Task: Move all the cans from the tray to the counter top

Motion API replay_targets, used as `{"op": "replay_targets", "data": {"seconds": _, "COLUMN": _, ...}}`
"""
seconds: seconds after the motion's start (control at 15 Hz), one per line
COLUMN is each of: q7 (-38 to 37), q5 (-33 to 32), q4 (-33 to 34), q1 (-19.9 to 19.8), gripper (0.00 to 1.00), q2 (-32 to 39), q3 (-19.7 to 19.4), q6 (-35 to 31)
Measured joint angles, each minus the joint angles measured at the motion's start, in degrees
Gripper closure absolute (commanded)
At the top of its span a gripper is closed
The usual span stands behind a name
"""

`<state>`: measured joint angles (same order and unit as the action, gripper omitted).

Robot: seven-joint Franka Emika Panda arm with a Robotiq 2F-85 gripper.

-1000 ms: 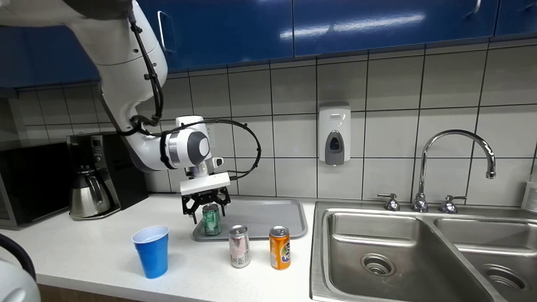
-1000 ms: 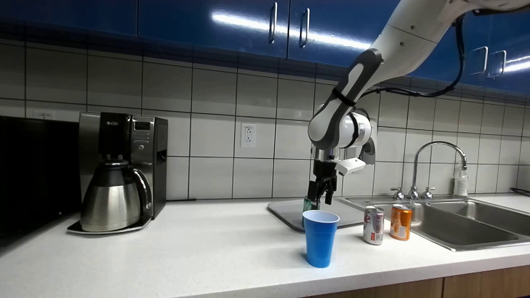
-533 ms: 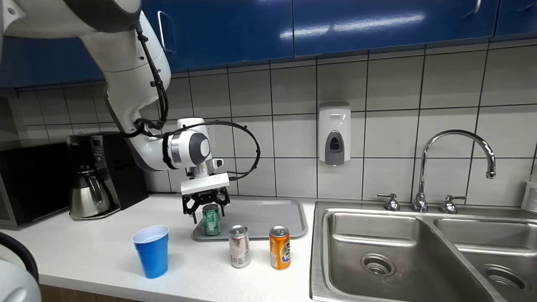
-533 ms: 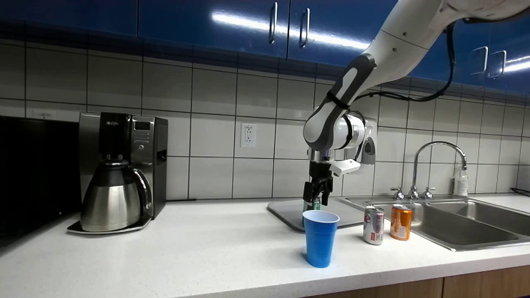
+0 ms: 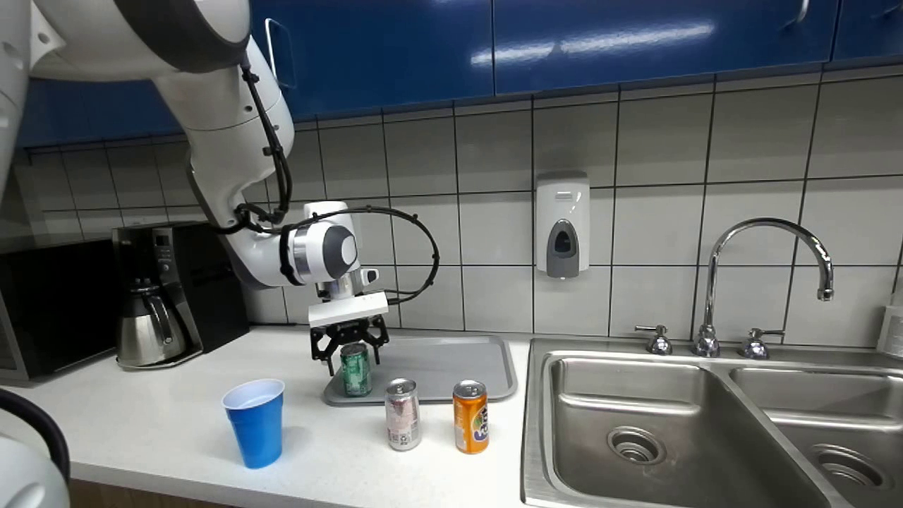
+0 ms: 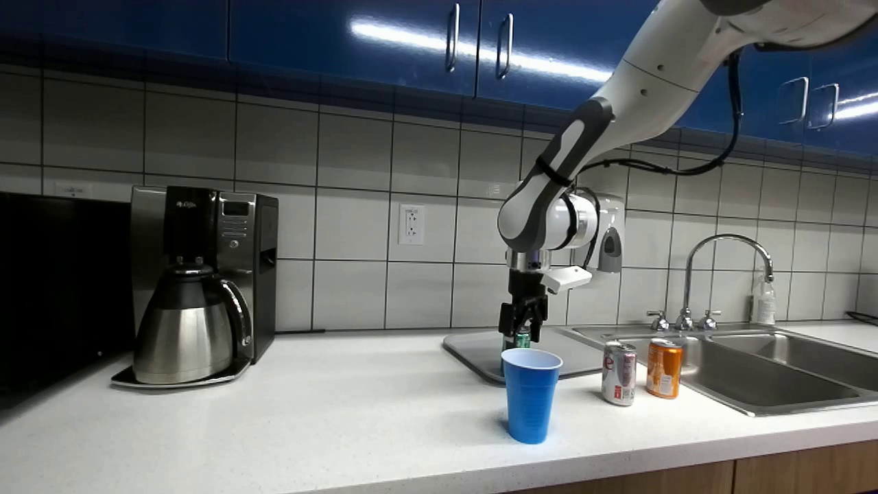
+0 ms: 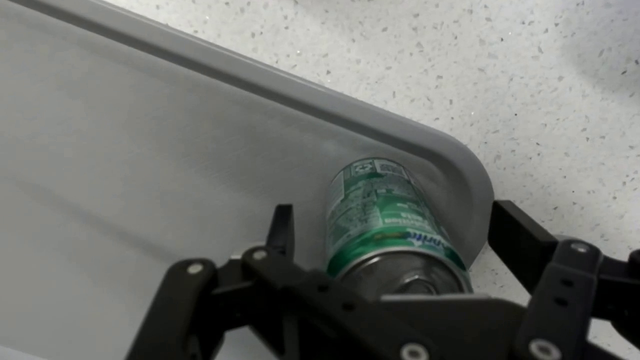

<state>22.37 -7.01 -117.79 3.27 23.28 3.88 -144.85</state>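
The green can [image 5: 356, 379] stands upright on the grey tray [image 5: 451, 363], near a corner by the rim. In an exterior view the blue cup and gripper hide most of the green can [image 6: 523, 338]. My gripper [image 5: 354, 361] is open, its fingers low on both sides of the green can. In the wrist view the green can [image 7: 380, 210] sits between the open fingertips, with a gap on each side. The silver-grey can [image 5: 403, 416] and orange can [image 5: 470, 418] stand upright on the white counter top [image 5: 162, 416] in front of the tray.
A blue cup [image 5: 255, 423] stands on the counter near its front edge; it also shows in an exterior view [image 6: 530, 398]. The steel sink [image 5: 635, 395] and faucet [image 5: 712, 282] are beside the tray. A coffee maker [image 6: 199, 295] stands at the far side. Tiled wall behind.
The arm has shifted; my gripper has moved slightly, to the right in an exterior view and left and a little down in an exterior view. The cans, tray and cup have not moved.
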Motion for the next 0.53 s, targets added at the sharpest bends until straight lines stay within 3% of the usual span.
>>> {"op": "replay_targets", "data": {"seconds": 0.07, "q7": 0.0, "q5": 0.0, "q4": 0.33, "q1": 0.01, "gripper": 0.26, "q2": 0.25, "q3": 0.0, "q6": 0.05}}
{"op": "replay_targets", "data": {"seconds": 0.33, "q7": 0.0, "q5": 0.0, "q4": 1.43, "q1": 0.02, "gripper": 0.58, "q2": 1.09, "q3": 0.15, "q6": 0.13}}
{"op": "replay_targets", "data": {"seconds": 0.53, "q7": 0.0, "q5": 0.0, "q4": 1.93, "q1": 0.03, "gripper": 0.62, "q2": 1.39, "q3": 0.26, "q6": 0.32}}
